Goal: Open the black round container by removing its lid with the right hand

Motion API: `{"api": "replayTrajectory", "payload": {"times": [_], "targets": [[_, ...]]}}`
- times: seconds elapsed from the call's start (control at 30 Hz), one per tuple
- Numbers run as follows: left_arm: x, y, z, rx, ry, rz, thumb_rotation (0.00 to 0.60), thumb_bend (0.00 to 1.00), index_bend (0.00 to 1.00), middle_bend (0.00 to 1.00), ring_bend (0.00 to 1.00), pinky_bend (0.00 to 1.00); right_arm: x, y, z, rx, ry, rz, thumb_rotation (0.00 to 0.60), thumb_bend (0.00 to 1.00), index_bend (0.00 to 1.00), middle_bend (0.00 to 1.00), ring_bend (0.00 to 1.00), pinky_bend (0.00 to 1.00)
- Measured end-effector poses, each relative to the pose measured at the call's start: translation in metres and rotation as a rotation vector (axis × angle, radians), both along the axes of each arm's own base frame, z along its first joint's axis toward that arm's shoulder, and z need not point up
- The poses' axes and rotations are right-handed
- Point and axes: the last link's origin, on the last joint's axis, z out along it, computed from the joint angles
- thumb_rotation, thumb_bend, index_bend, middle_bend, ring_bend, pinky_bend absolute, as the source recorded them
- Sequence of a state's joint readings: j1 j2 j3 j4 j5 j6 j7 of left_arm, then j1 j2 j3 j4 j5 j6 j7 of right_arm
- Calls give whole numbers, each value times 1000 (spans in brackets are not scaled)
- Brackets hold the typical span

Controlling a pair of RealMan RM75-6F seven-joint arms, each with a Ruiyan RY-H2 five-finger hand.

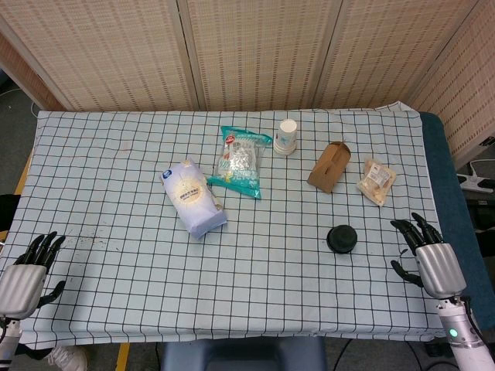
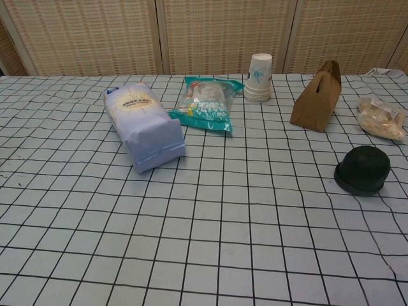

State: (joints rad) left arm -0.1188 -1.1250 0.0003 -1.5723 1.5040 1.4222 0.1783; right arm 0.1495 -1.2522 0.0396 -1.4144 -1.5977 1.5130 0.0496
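Table under a white cloth (image 1: 116, 255) with a black grid, woven reed screens (image 1: 255, 46) behind it.

Nearest, bottom corners of the head view: left hand (image 1: 27, 270) at lower left, hovering near the cloth's edge, fingers apart and lightly curled, nothing in it. Right hand (image 1: 429, 255) at lower right, same state: fingers spread, empty, not touching anything. Neither hand shows in the chest view.

Black round container (image 1: 341, 238) sits right of centre in the head view, lid on, near the right hand but clear of it. In the chest view it is at the right edge (image 2: 363, 169), standing alone on the cloth.

Mid-table, left of centre: white paper bag (image 1: 193, 199) lying on its side.

Further back, left to right: teal snack packet (image 1: 241, 161), stack of paper cups (image 1: 286, 137), brown gable-top carton (image 1: 330, 166), clear bag of pale snacks (image 1: 377, 182). The packet's near corner is just beside the white bag; whether they touch, I cannot tell.
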Motion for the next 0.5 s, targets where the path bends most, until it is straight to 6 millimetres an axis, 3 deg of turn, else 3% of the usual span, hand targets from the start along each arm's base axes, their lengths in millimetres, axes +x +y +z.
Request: {"api": "replayTrajectory", "payload": {"times": [0.37, 0.5], "targets": [[1, -1, 5, 24, -5, 5, 600, 304, 54, 0, 0, 337, -2, -1, -1, 49, -3, -35, 600, 147, 152, 172, 37, 189], [-2, -2, 4, 18, 4, 13, 600, 305, 54, 0, 0, 337, -3, -3, -5, 102, 6, -42, 600, 107, 39, 124, 11, 150]]}}
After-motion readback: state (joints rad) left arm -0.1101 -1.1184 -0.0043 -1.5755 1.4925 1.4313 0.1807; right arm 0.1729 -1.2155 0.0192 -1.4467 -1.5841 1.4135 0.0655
